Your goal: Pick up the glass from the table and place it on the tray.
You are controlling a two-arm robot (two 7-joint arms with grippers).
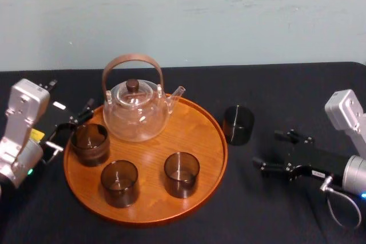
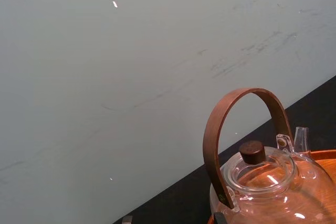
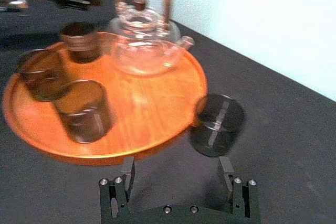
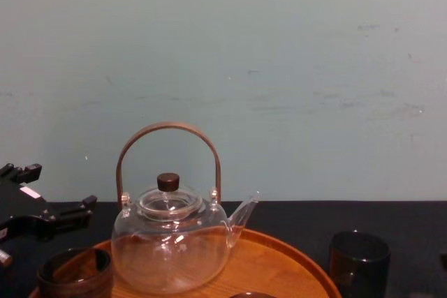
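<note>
Pale green wall backs a black table in the head view. On the table, the round wooden tray carries a glass teapot with an arched wooden handle on its far half. Three smoked cups also stand on the tray, one at its left edge and two toward its near side. The lone glass stands upright on the table, off the tray and just beside its right rim. The left gripper sits at the tray's left rim beside the edge cup, jaws spread; contact with the cup cannot be judged. The right gripper lies over the table right of the tray, jaws spread and apart from the lone glass.

From the left wrist, the teapot and its dark lid knob rise before the wall, with a sliver of tray behind the spout.

From the right wrist, the right gripper's jaws stand wide apart. The lone glass stands ahead of them at the tray's rim.

In the chest view, the teapot stands on the tray and the lone glass is just off the tray's right side. The left gripper hangs open above the tray's left edge.
</note>
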